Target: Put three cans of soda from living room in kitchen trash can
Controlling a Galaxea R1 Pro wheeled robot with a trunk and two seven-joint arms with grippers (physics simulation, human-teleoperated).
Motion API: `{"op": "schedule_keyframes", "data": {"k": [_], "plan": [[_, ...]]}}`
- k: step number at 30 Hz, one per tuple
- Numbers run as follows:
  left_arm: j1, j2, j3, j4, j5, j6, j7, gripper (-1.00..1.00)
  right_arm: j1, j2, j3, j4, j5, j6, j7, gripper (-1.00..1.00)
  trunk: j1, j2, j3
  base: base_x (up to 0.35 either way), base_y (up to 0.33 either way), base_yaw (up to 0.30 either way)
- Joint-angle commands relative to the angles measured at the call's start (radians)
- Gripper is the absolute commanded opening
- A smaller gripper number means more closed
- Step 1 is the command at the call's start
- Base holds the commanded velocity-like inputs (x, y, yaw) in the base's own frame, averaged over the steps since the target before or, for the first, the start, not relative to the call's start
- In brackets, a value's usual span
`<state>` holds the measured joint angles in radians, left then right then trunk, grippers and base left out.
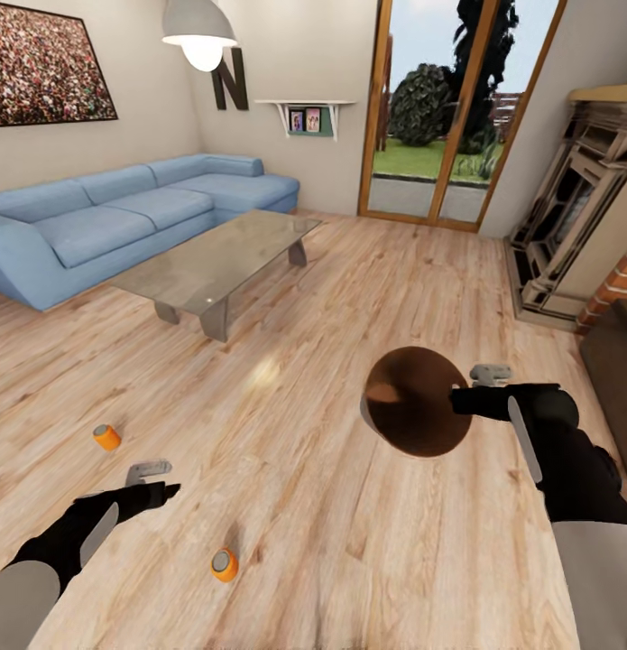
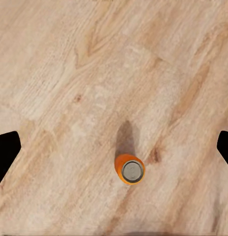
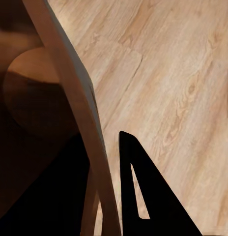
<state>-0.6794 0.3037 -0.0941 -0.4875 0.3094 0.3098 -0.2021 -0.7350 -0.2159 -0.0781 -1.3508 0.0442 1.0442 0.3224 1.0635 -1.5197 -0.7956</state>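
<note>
I am in the living room. Two orange soda cans stand upright on the wood floor, one [image 1: 106,438] at the left and one [image 1: 225,565] nearer me. My left gripper [image 1: 160,480] hangs open above the floor between them. In the left wrist view an orange can [image 2: 129,168] stands below the open gripper [image 2: 119,147], untouched. My right gripper [image 1: 471,390] is shut on the rim of the grey trash can [image 1: 417,402], held in the air and tilted so its brown inside faces me. The trash can's rim [image 3: 70,83] runs between the right gripper's [image 3: 101,196] fingers. The kitchen is out of view.
A glass-topped coffee table [image 1: 225,257] stands ahead at the left, with the light-blue corner sofa [image 1: 124,221] behind it. Wood-framed glass doors [image 1: 457,108] are at the back. A fireplace [image 1: 566,217] and a brick wall [image 1: 620,284] line the right side.
</note>
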Motion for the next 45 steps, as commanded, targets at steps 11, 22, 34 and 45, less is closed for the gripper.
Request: {"op": "schedule_keyframes", "data": {"k": [11,22,34,45], "plan": [[-0.033,-0.025,-0.007,0.002,-0.001,0.001,0.097,1.00,-0.123,-0.055,0.018,0.077,0.016,0.003,0.006,-1.00,0.042,-0.077,-0.051,0.000,0.000,0.072],[-0.034,-0.104,-0.008,0.002,-0.003,0.002,0.100,1.00,-0.126,-0.070,0.022,0.081,0.017,0.003,0.005,-1.00,0.084,-0.154,-0.103,0.000,0.000,0.082],[-0.034,-0.112,-0.008,0.003,-0.003,0.000,0.106,1.00,-0.123,-0.072,0.025,0.081,0.019,0.003,0.004,-1.00,0.130,-0.238,-0.158,0.000,0.000,0.068],[-0.034,-0.112,-0.008,0.003,-0.003,0.000,0.107,1.00,-0.121,-0.072,0.026,0.079,0.030,0.003,0.004,-1.00,0.172,-0.315,-0.210,0.000,0.000,0.066]]}}
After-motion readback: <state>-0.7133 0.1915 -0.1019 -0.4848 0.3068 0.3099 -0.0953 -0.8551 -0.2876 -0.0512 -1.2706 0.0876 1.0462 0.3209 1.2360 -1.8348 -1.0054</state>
